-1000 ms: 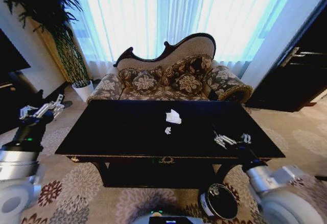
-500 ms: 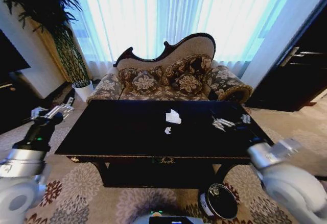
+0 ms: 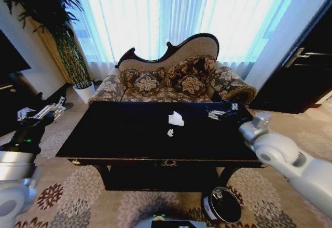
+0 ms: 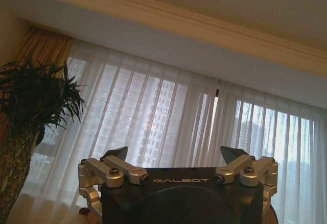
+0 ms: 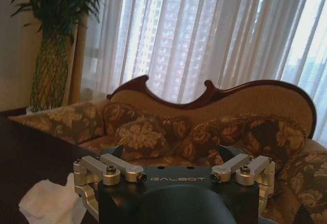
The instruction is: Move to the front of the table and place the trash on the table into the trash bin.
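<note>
Head view: right gripper (image 3: pixel 220 113) has swung from the tabletop's (image 3: pixel 119 134) 4 o'clock edge to 2 o'clock, fingers spread and empty, nearing the tissue (image 3: pixel 176 118) at centre; left gripper (image 3: pixel 44 112) idles open, bin (image 3: pixel 222 205) below the table's front right.

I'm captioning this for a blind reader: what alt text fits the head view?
A black table holds a tissue and a paper scrap; the right gripper reaches over its far right corner. The left gripper hangs off its left end, a bin stands on the floor in front, a sofa behind.
</note>
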### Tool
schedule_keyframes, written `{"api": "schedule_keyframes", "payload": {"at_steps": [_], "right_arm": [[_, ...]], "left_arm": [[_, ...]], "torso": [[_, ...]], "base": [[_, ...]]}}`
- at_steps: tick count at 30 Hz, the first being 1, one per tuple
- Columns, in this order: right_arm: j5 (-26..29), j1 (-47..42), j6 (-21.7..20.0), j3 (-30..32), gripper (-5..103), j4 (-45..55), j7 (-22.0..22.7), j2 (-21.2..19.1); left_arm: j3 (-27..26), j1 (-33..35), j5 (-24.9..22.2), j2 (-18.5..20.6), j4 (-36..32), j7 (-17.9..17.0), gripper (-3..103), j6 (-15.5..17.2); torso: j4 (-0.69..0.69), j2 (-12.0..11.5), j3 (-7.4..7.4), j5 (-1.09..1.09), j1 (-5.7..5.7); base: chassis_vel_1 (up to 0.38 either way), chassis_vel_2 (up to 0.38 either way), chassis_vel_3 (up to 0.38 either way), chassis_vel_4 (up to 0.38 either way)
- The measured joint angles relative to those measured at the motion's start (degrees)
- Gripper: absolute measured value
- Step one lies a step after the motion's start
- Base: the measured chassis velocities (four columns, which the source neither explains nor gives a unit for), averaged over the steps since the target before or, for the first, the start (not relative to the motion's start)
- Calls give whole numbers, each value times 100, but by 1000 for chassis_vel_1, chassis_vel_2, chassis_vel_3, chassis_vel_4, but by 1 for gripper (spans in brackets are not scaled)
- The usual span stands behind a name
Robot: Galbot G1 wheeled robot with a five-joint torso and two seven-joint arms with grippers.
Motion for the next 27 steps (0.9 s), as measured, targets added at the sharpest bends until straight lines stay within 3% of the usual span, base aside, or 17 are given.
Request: {"api": "schedule_keyframes", "payload": {"at_steps": [3, 10, 13, 14, 17, 19, 22, 24, 27], "right_arm": [[173, 452, -247, -459, 100, -118, -175, -207], [850, 897, -862, -841, 100, -52, -318, -505], [1173, 1831, -966, -1833, 100, -80, -333, -424], [1173, 1831, -966, -1833, 100, -80, -333, -424], [1246, 2994, -985, -3088, 100, -206, -338, -130], [1239, 3185, -997, -3297, 100, -227, -336, -73], [1173, 4418, -1094, -4477, 100, -420, -178, 341], [1169, 4588, -1121, -4662, 100, -470, -149, 421], [1151, 5343, -1287, -5494, 100, -794, -8, 777]], "left_arm": [[54, -22, 43, -24, 0, 1, 100, 1], [114, -80, 66, -37, 0, 5, 100, 2], [180, -91, 135, -65, 0, 8, 100, 3], [180, -91, 135, -65, 0, 8, 100, 3], [225, -94, 164, -80, 0, 10, 100, 7], [225, -94, 166, -78, 0, 11, 100, 8], [184, -91, 169, -41, 0, 13, 100, 10], [173, -89, 169, -38, 0, 13, 100, 9], [116, -77, 157, -35, 0, 15, 100, 9]], "torso": [[0, 0, 0, 0, 0], [-2, 1, -1, 0, 0], [-2, 0, -1, 3, 0], [-2, 0, -1, 3, 0], [0, 0, -1, 0, 0], [-1, 0, 0, 0, 0], [0, 1, -1, -1, -1], [0, 1, 0, -1, 0], [1, 0, 0, -2, 0]], "base": [[0, 0, 0, 0], [0, 0, 0, 0], [0, 0, 0, 0], [0, 0, 0, 0], [0, 0, 0, 0], [0, 0, 0, 0], [0, 0, 0, 0], [0, 0, 0, 0], [0, 0, 0, 0]]}}
